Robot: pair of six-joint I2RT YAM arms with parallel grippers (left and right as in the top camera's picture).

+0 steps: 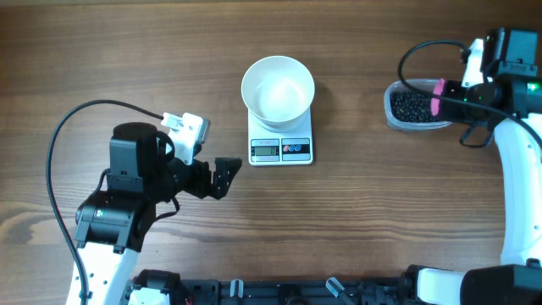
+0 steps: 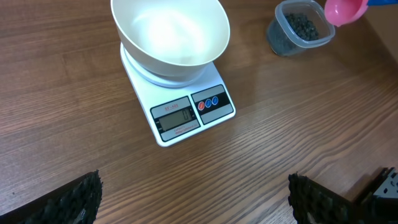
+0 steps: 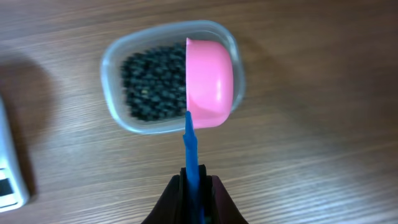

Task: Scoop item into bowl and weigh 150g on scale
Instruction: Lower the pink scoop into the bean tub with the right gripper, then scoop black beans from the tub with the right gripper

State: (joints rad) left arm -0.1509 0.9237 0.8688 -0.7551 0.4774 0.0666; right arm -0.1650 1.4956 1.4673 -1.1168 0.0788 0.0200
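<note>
Right pincer, clamped on the pink scoop by its thin handle, risks a twist spilling beads short of the bowl; left pincer gapes empty.

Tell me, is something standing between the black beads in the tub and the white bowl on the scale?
Nothing visible does. Only bare table lies between the beads and the bowl; the left gripper is on the scale's other side.

The left arm and right arm have white links, black housings and looping black cables; left fingers are ridged.
</note>
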